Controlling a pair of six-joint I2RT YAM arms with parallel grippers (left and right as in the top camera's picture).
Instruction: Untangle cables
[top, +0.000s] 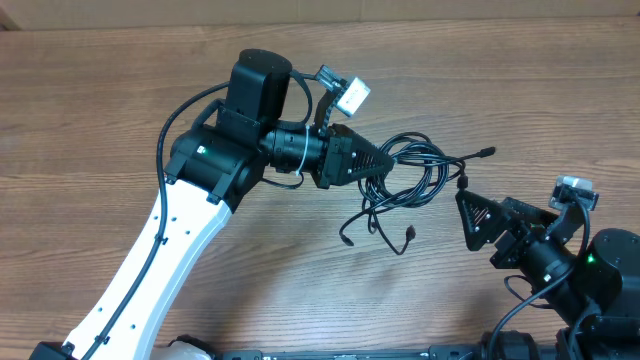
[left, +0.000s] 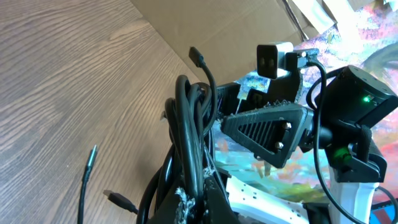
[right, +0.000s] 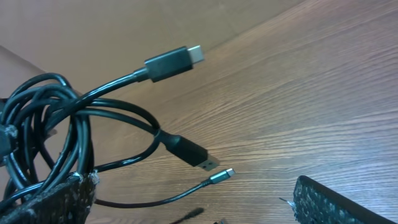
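Nearest, the right gripper (top: 478, 222) stands spread wide with nothing in it, one finger just beside the cables (top: 415, 178). They are bunched in a tangle mid-desk (top: 120, 90), with loose plug ends trailing on the wood. Further back, the left gripper (top: 378, 165) is clenched on the tangle.

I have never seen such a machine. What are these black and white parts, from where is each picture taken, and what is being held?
These are two robot arms at a wooden table. One picture looks down from above; the other two come from a camera on each wrist. Each arm ends in a two-finger pincer. The left pincer is shut on a tangle of thin black cables. The right pincer stands open close by, holding nothing.
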